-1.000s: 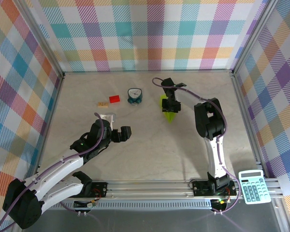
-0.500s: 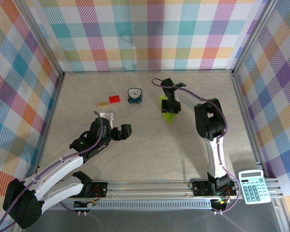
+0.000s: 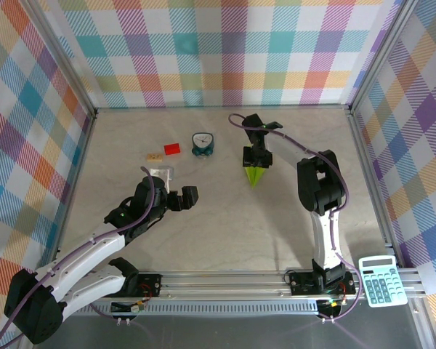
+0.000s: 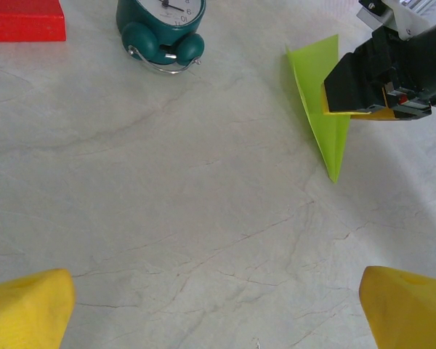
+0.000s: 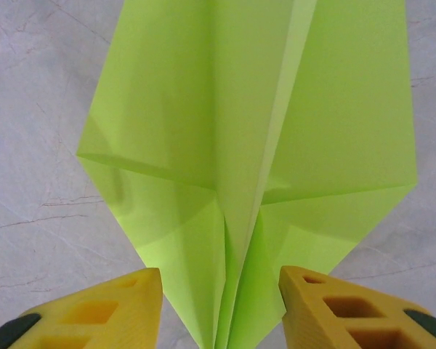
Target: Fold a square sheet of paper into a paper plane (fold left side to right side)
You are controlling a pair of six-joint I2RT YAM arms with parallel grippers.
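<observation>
As your right fingers (image 5: 94,309), parted, straddle the paper plane (image 5: 240,145), its long axis runs between them. Left fingers (image 4: 29,305) gape, farther off.

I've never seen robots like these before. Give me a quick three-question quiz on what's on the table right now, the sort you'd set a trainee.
1. Which arm's gripper has its fingers either side of the paper plane?
2. Of these, which sits nearest the red block? A calculator; B teal clock; C paper plane.
3. True or false: the left gripper is open with nothing between its fingers.

Key: 1, the right gripper; 2, B; 3, true.
</observation>
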